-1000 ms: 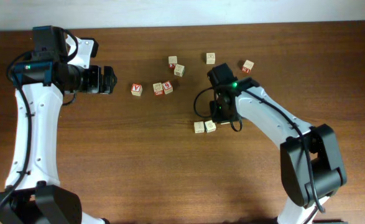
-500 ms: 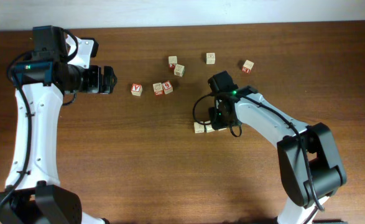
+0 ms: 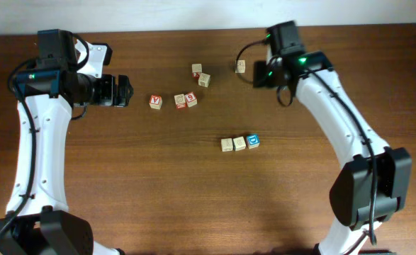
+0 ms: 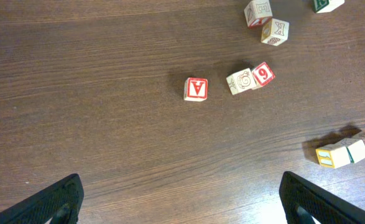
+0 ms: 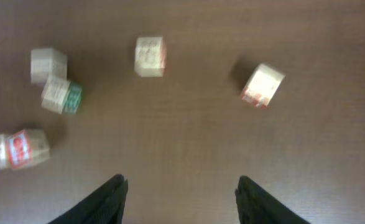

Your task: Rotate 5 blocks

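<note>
Pale wooden blocks lie scattered on the brown table. A blue "D" block (image 3: 253,141) ends a row with two plain-topped blocks (image 3: 233,144). The red "9" block (image 3: 190,99) touches another block (image 3: 180,100). Further back lie a pair (image 3: 200,74) and a single block (image 3: 240,66). My right gripper (image 3: 263,74) (image 5: 182,193) hovers open and empty at the back right, between the single block (image 5: 150,56) and a red-faced block (image 5: 262,85). At the left, my left gripper (image 3: 122,91) (image 4: 182,205) stands wide open, with nothing between its fingers.
A cube with a red "A" face (image 3: 155,102) (image 4: 196,88) sits left of the "9" pair. The table's back edge (image 3: 193,30) runs just behind the far blocks. The right arm (image 3: 335,106) stretches over the right side of the table.
My right gripper has opened, left the blue "D" block at the right end of the row, and swung up to the back right. The left arm has not moved.
</note>
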{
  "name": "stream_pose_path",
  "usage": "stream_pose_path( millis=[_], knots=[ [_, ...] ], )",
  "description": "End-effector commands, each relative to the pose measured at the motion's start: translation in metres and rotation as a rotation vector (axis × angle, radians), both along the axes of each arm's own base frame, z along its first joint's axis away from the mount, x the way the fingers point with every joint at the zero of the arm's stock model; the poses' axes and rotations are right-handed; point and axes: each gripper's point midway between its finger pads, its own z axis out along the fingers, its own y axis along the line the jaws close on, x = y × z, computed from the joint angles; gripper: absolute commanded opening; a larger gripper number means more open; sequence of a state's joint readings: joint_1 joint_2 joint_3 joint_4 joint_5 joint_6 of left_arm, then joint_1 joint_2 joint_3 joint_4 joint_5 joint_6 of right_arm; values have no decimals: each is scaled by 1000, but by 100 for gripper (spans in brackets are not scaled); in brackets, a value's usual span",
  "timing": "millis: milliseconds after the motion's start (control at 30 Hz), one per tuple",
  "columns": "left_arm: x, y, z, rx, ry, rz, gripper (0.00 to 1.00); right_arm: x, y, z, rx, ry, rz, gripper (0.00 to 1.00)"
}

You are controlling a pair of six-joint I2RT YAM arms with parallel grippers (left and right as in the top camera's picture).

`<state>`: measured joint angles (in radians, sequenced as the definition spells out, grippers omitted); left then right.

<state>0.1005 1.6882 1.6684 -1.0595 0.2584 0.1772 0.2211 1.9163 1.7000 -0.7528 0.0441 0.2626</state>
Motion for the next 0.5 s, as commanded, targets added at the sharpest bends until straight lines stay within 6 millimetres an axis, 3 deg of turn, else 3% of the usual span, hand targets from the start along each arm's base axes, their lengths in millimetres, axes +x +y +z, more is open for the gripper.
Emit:
stream_pose_path(
  millis=[0,100,200,467],
  knots=[
    [3,-1,5,-8,-13,1,99,27,-28,4,19,-75,-115,57],
    [3,-1,5,-8,-13,1,99,44,-42,-19,-13,-83,-187,58],
    [3,-1,5,-8,-13,1,99,57,-56,-53,-63,-74,-278,66],
    [3,-1,5,-8,-13,1,99,68,-63,-117,-63,-33,-382,70]
  ],
)
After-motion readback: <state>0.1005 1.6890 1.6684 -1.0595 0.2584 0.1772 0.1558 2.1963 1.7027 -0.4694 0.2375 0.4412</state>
